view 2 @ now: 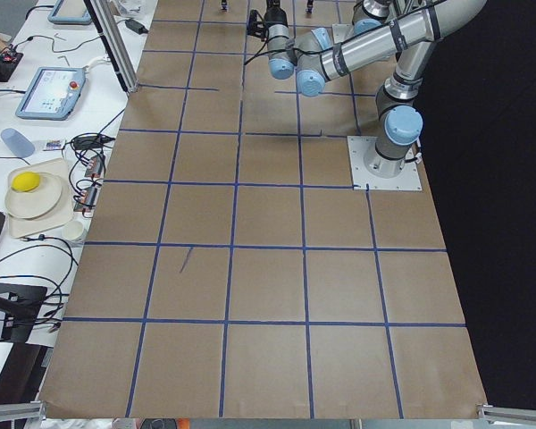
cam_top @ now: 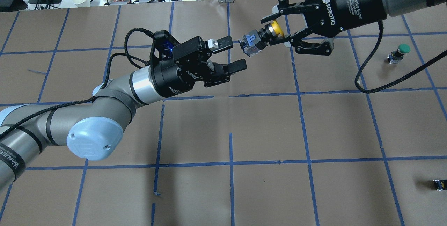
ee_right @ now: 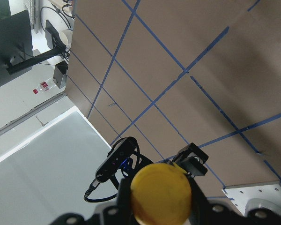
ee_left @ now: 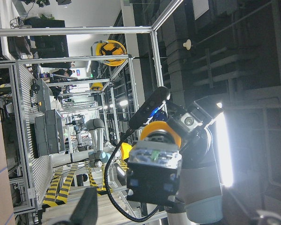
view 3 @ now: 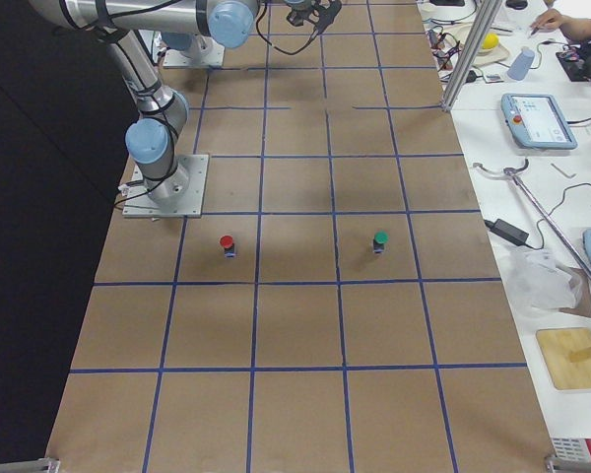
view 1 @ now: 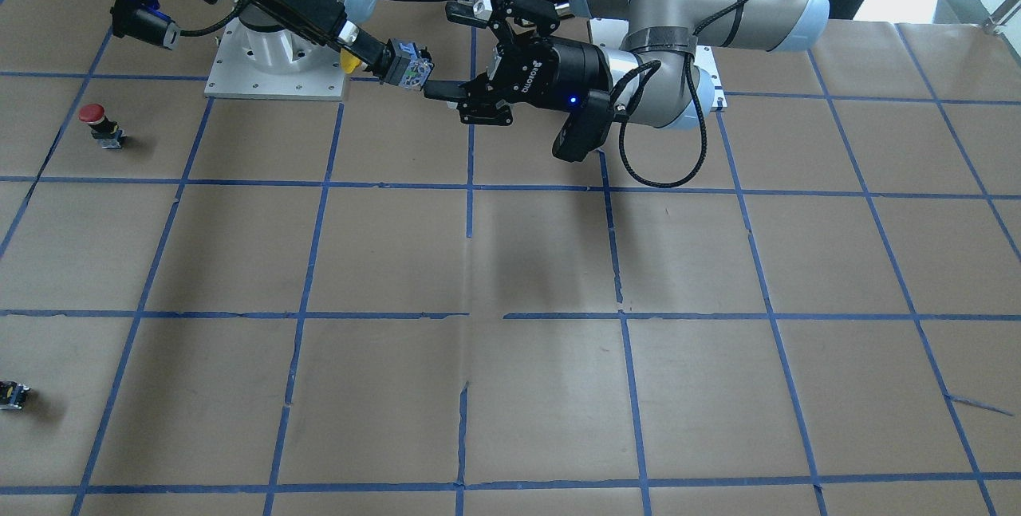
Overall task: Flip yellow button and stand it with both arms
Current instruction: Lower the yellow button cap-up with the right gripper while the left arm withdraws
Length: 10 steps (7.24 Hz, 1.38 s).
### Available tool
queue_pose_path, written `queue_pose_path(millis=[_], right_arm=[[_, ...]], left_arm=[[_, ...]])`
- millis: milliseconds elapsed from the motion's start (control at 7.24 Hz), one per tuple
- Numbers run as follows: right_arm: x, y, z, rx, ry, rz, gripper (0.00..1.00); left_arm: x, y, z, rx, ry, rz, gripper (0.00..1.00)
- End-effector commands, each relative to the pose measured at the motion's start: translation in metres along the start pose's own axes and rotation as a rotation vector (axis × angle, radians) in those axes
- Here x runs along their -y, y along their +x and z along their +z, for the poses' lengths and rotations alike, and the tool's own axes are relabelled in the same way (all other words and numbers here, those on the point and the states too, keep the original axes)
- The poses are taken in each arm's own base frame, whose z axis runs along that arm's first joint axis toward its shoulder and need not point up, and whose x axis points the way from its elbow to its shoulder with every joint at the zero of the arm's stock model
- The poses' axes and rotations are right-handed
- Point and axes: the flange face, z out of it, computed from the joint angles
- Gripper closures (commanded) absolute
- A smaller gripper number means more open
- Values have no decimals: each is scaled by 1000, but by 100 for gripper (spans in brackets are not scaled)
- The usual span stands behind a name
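Observation:
My right gripper [cam_top: 271,31] is shut on the yellow button [cam_top: 275,28] and holds it sideways in the air, well above the table. The yellow cap faces the right wrist and the black-and-grey body [cam_top: 253,43] sticks out toward my left gripper. In the front view the right gripper [view 1: 375,57] holds the button [view 1: 408,67] the same way. My left gripper [cam_top: 234,55] is open and empty, with its fingertips just short of the body. In the front view the left gripper [view 1: 451,52] is also open. The left wrist view shows the body [ee_left: 153,174] straight ahead. The right wrist view shows the cap [ee_right: 161,192].
A red-capped button [view 1: 96,122] stands on the brown paper table near the right arm's base plate [view 1: 275,73]. A green-capped button [cam_top: 401,51] stands at the right. The red-capped button's dark body shows at the right edge of the top view. Blue tape lines grid the table.

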Motion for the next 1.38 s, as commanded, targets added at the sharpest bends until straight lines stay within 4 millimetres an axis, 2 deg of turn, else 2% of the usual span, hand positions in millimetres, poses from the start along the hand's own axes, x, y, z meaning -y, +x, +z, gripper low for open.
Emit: queue_pose_path(millis=[0, 276, 415, 691, 967, 1244], right_arm=[[17, 6, -16, -32, 82, -26, 87], [37, 22, -28, -111, 151, -88, 87], [51, 36, -35, -197, 191, -192, 87], [93, 66, -38, -427, 174, -467, 87], [126, 110, -44, -609, 78, -755, 87], [160, 159, -69, -666, 39, -960, 87]], left_arm=[[-2, 2, 3, 106, -95, 72, 0], [-2, 6, 1, 360, -242, 148, 0], [0, 7, -3, 556, -276, 181, 0], [20, -4, -18, 980, -183, 270, 0], [21, -23, -40, 1390, -188, 318, 0], [8, -42, -65, 1691, -282, 205, 0]])
